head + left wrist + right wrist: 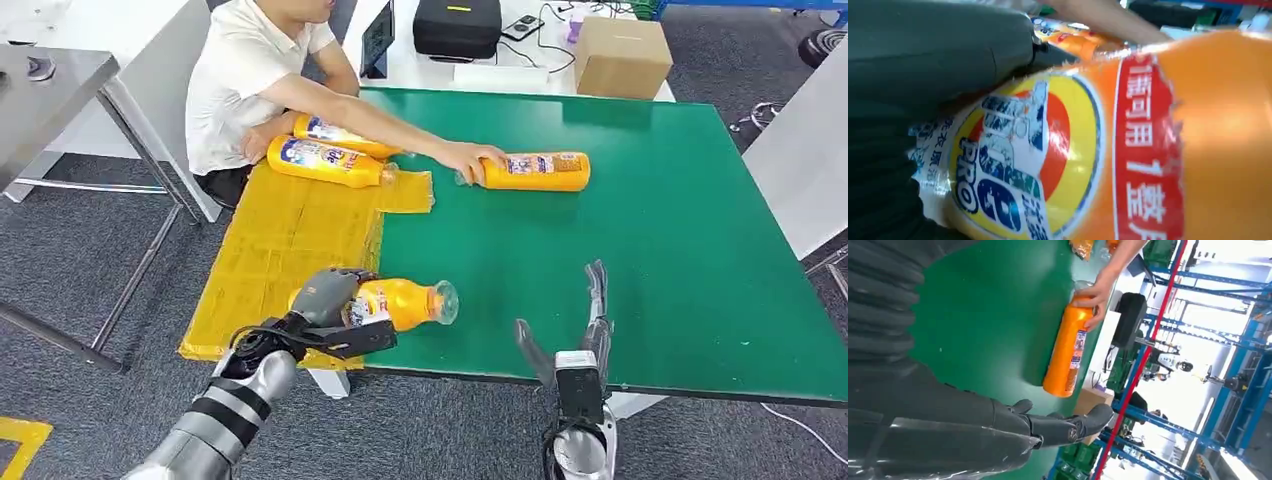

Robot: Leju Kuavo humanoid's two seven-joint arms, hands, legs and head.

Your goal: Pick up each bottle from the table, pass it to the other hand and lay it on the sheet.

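Two bottles (330, 150) lie on the sheet (280, 250) at 11 o'clock; left hand (335, 300) grips a third bottle (405, 302), right hand (575, 335) open and empty, a person's hand (470, 158) on a fourth bottle (535, 171) at 12 o'clock.

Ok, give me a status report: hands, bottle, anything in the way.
Left hand grips a bottle at the sheet edge. Right hand open, empty. Person's hand on another bottle on the green table.
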